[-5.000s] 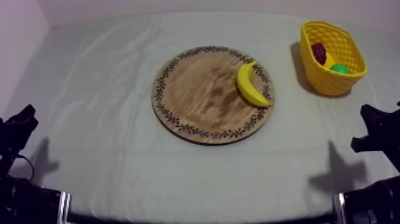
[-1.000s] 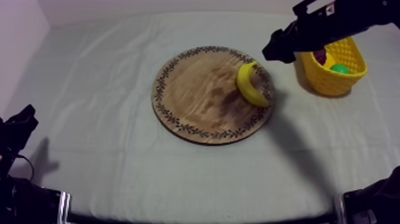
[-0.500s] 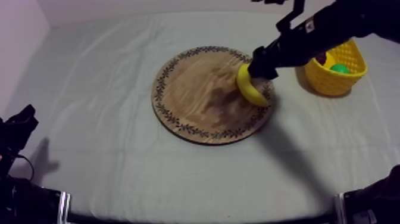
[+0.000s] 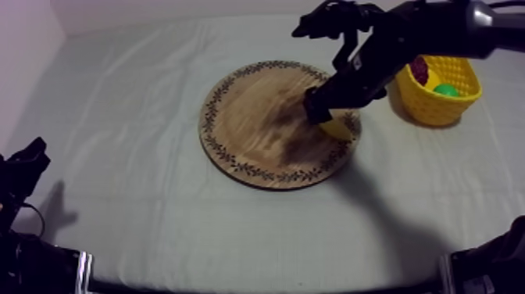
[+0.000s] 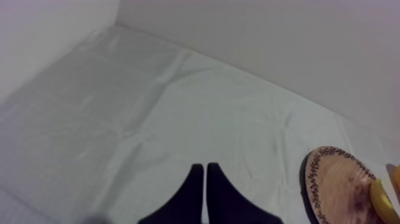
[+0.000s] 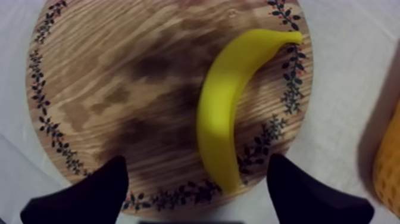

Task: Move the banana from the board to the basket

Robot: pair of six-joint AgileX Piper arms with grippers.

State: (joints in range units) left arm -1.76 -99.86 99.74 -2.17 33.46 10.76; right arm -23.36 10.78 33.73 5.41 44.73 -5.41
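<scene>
Yellow banana [image 6: 229, 113] lies on the board [image 6: 107, 71] by its edge, just below your right gripper [image 6: 196, 170], whose fingers [image 6: 89, 196] stand wide apart, one on each side across its long way, so you can drop down and squeeze.

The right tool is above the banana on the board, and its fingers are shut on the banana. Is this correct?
Not quite. The right tool is above the banana on the board, but its fingers are open, one at each side of the banana, which lies on the board. The right wrist view shows it.
</scene>
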